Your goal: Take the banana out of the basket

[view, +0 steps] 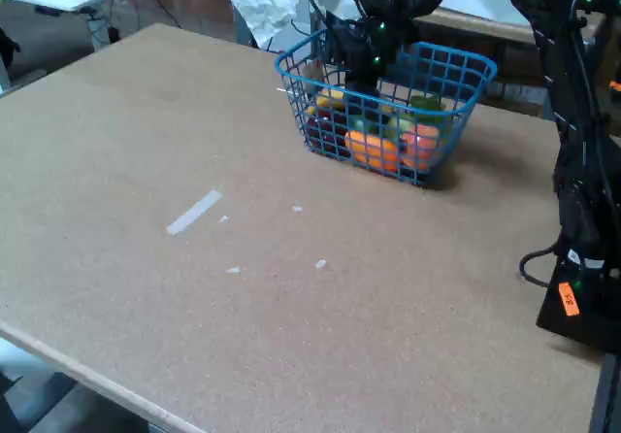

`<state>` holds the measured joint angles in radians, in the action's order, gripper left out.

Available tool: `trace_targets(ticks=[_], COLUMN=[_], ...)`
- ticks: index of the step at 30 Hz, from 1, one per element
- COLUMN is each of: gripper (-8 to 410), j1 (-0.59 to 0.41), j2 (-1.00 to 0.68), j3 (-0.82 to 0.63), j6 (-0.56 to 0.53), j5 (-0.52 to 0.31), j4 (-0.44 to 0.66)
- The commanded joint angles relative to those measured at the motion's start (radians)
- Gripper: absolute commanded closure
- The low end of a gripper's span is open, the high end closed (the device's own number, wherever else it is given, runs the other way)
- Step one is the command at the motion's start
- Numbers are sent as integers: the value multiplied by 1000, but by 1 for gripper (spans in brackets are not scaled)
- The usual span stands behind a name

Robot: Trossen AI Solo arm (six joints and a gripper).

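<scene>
The blue wire basket (pixel 456 64) stands at the far side of the table, right of centre in the fixed view. A bit of yellow banana (pixel 330 97) shows through the mesh near the basket's left end. My black gripper (pixel 365 82) reaches down into the basket from above, just right of the banana. Its fingertips are lost among the contents and the wires; the jaws are shut, but I cannot tell whether they touch the banana.
An orange round fruit (pixel 373 149), green pieces (pixel 425 105) and a reddish piece (pixel 421 146) also lie in the basket. The arm's base (pixel 582 258) with cables stands at the right edge. A strip of tape (pixel 193 212) lies on the brown tabletop (pixel 243 287).
</scene>
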<state>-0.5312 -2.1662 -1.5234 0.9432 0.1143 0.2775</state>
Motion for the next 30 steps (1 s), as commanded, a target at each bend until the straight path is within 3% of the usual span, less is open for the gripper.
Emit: trace_targets(ticks=[1, 7, 10, 30], gripper=[266, 159, 135, 133], j1=[-3, -3, -6, -11], j2=[0, 0, 0, -79], j3=[0, 0, 0, 0], j6=[-9, -9, -9, -25], j5=[19, 16, 10, 8], j4=[4, 3, 3, -45])
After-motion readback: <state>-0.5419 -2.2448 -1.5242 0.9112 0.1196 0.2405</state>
